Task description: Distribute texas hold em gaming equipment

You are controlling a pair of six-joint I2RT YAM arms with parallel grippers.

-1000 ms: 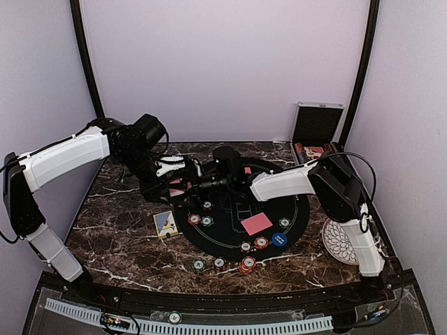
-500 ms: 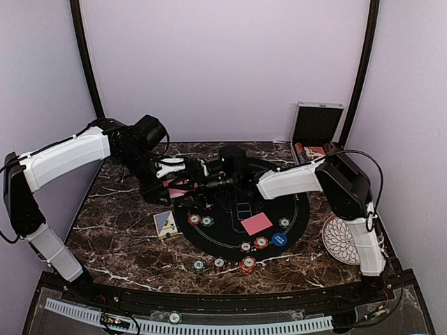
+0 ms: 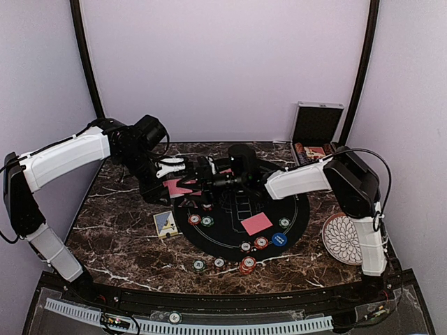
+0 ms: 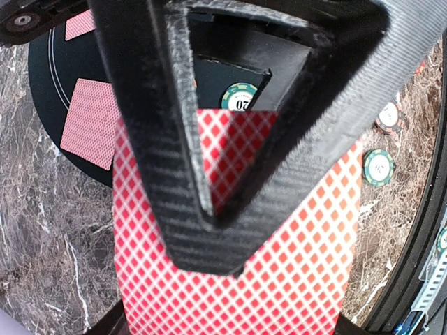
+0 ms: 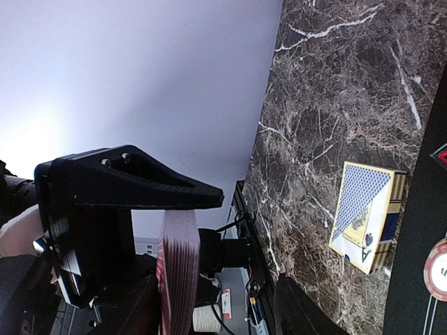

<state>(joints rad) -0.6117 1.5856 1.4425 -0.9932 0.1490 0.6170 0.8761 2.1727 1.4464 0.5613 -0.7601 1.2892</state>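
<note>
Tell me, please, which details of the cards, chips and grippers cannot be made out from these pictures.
- Top external: whether the right gripper touches the red deck held by the left gripper; the arms overlap there.
- Left wrist: the whole rim of the green chip, partly covered by the deck.
- Right wrist: a red chip, cut off by the right edge.
- Top external: what lies in the silver case, too small.

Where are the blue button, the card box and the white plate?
blue button [image 3: 279, 239]: top view, its centre.
card box [image 5: 363, 206]: right wrist view, its patterned top face.
white plate [image 3: 339, 241]: top view, its patterned inside.
</note>
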